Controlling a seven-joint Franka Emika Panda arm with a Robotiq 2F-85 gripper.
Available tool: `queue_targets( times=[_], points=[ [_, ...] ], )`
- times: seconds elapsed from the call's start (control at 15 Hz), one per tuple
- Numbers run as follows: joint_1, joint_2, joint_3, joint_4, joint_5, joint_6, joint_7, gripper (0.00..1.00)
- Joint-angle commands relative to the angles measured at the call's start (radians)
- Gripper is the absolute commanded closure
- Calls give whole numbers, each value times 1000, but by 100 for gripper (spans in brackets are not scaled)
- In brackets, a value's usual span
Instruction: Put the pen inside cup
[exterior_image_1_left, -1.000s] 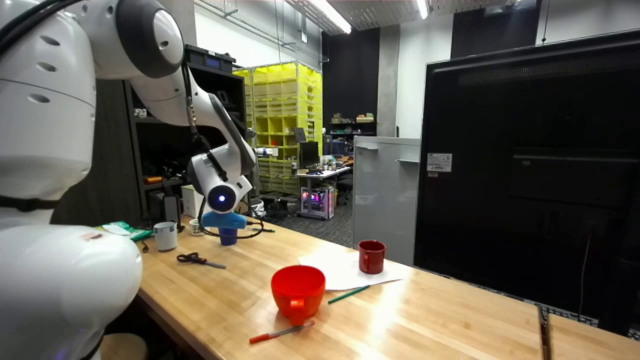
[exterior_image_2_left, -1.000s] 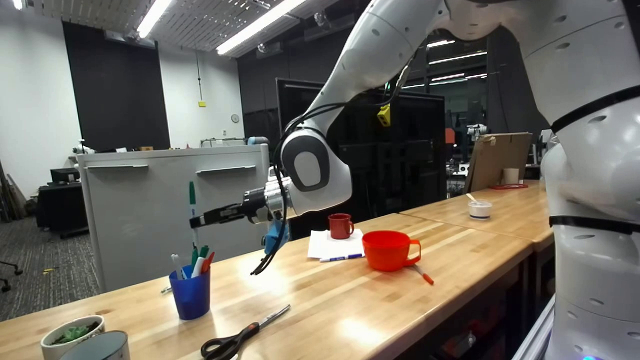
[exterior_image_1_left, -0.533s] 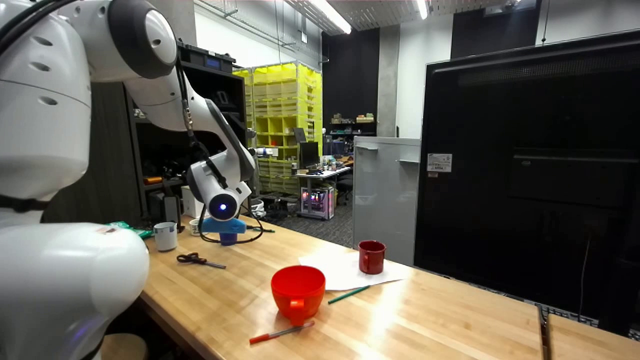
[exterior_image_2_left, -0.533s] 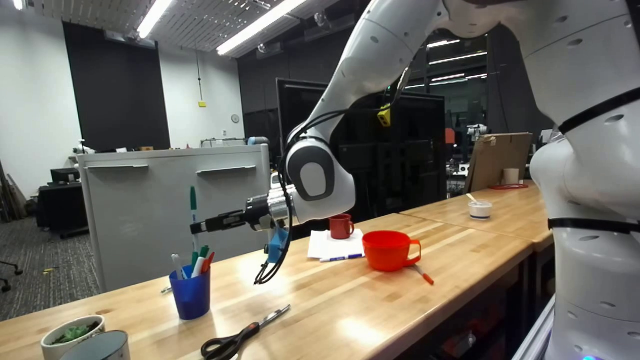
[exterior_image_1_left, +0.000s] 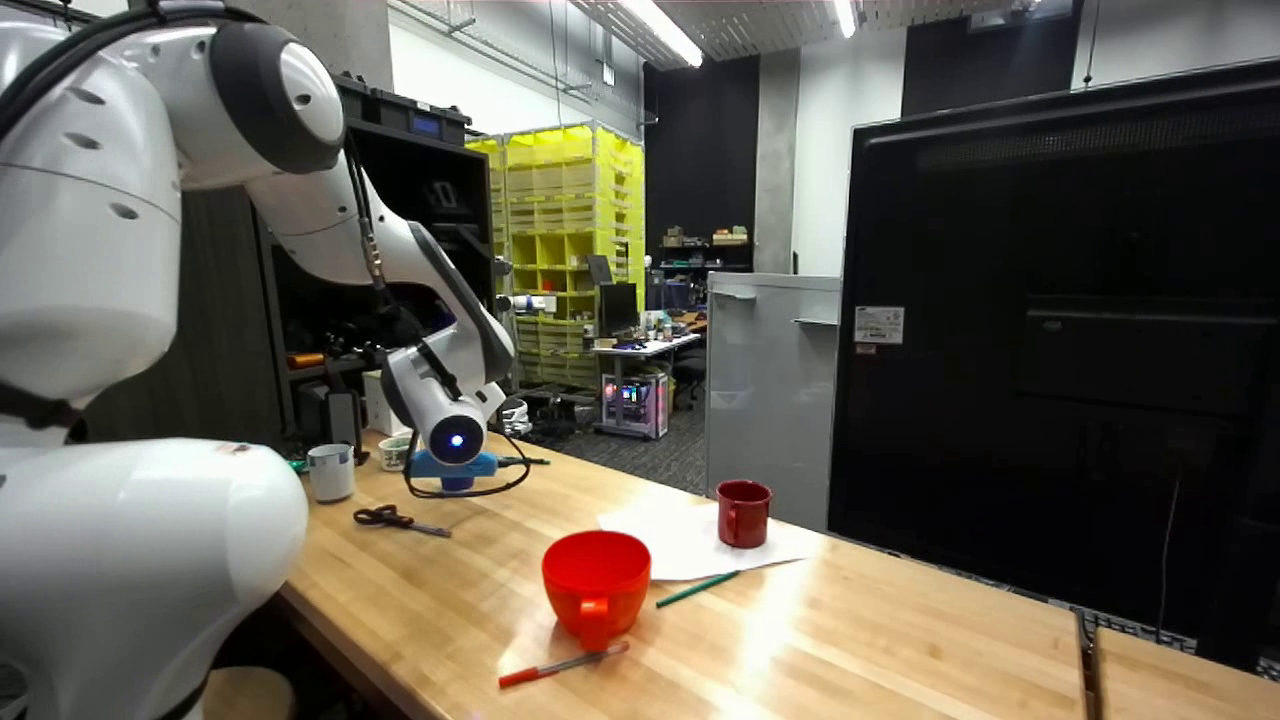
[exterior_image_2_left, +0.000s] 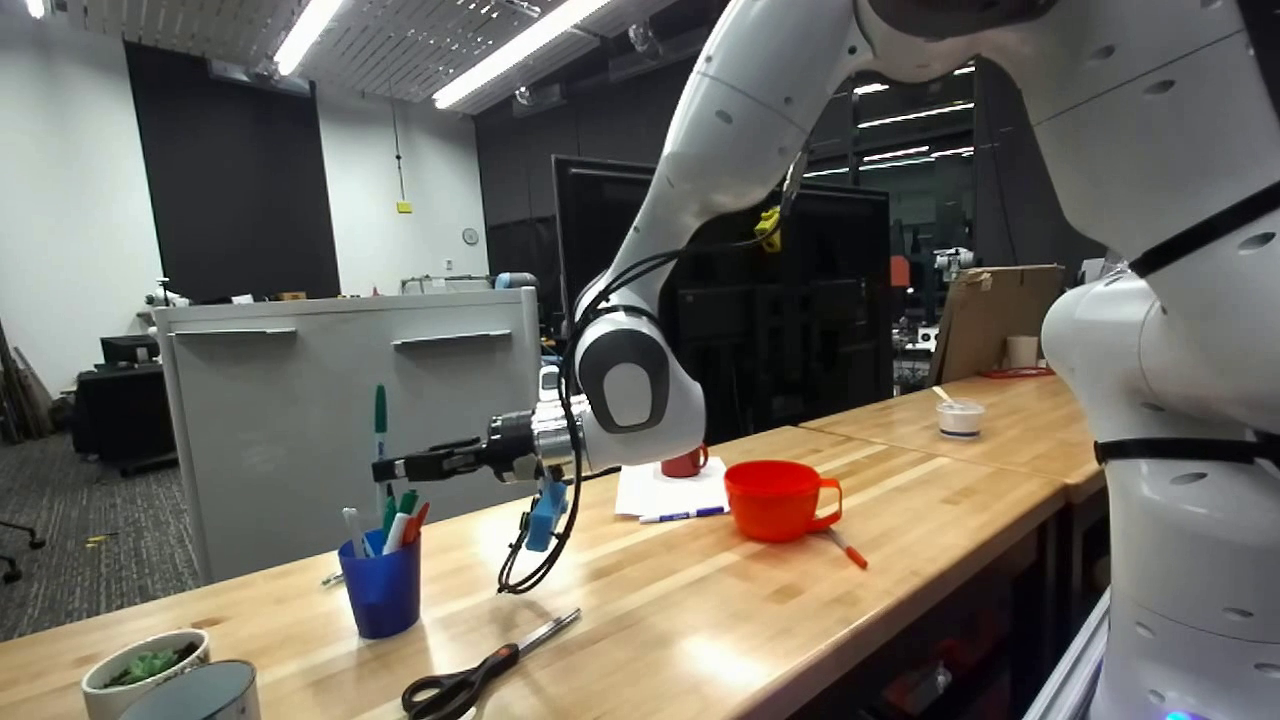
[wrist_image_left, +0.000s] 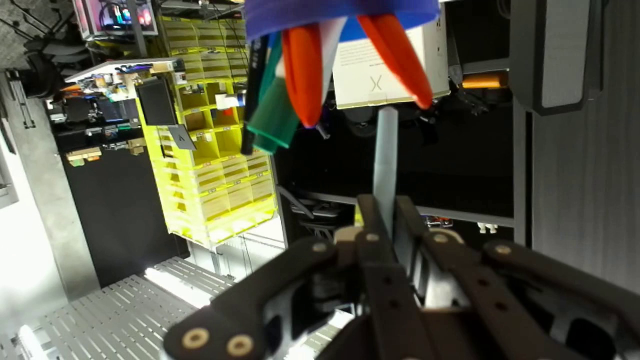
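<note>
Glossy wd. tbl (exterior_image_2_left: 650, 595), plast. cup (exterior_image_2_left: 382, 600)

In an exterior view the cup (exterior_image_2_left: 383, 597) stood on the table (exterior_image_2_left: 640, 600) with markers (exterior_image_2_left: 396, 533) in it, while the pen (exterior_image_2_left: 380, 418), upright in the gripper (exterior_image_2_left: 384, 469), was higher than the rim (whether squarely over it could not be told). Scissors (exterior_image_2_left: 498, 662) lay to the cup's right and nearer the camera, with the planter (exterior_image_2_left: 104, 703) and, before that, the near mug (exterior_image_2_left: 200, 692) to its left. Well to the right stood the bowl (exterior_image_2_left: 775, 505), a second pen (exterior_image_2_left: 850, 553) by its handle; behind it and leftward lay the paper (exterior_image_2_left: 640, 488), the far mug (exterior_image_2_left: 682, 464) on top, a loose marker (exterior_image_2_left: 683, 516) along the near edge.
</note>
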Motion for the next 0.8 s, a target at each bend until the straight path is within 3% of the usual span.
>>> queue_targets(
  times=[0.0, 0.73],
  points=[
    [-5, 31, -19, 22, 1, -33, 0, 97],
    [-82, 76, 37, 53, 0, -55, 0, 97]
  ],
)
